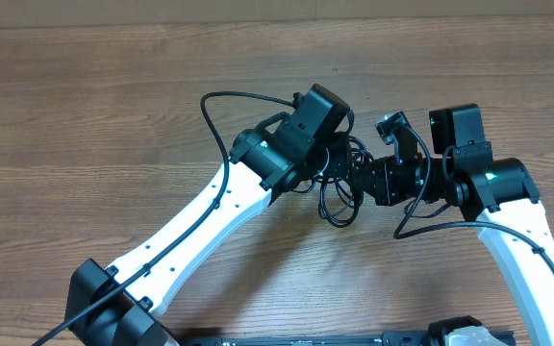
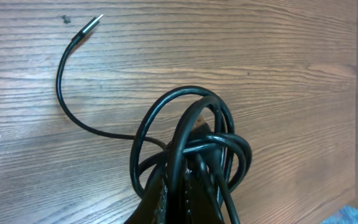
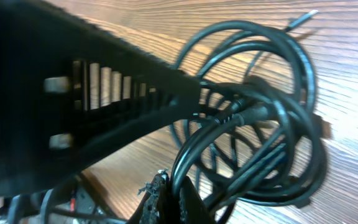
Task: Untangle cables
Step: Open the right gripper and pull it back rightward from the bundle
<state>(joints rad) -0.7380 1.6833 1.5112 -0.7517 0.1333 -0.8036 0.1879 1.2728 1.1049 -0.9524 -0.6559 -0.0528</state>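
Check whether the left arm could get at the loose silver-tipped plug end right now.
Probably not yet. The plug end hangs free above bare table with nothing over it, but the left pincer looks shut on the cable knot, so it would have to let go first.

Overhead cam: fixed high, looks straight down on the table (image 1: 85,115). It is far enough to show both arms, left arm (image 1: 195,226) and right arm (image 1: 522,231), which enter from the bottom edge; the cables (image 1: 338,192) sit approx. in the middle.

Left wrist cam: close, looks down at a slant on the wood. Here the cables (image 2: 191,146) fill the lower middle, sharp.

Right wrist cam: much nearer, low angle, pic partly blurred. A dark ribbed part (image 3: 92,106) blocks the left side, w/ the cables (image 3: 266,130) on the right.

Shared: the same knot of cables and the table wood are in all 3 views.
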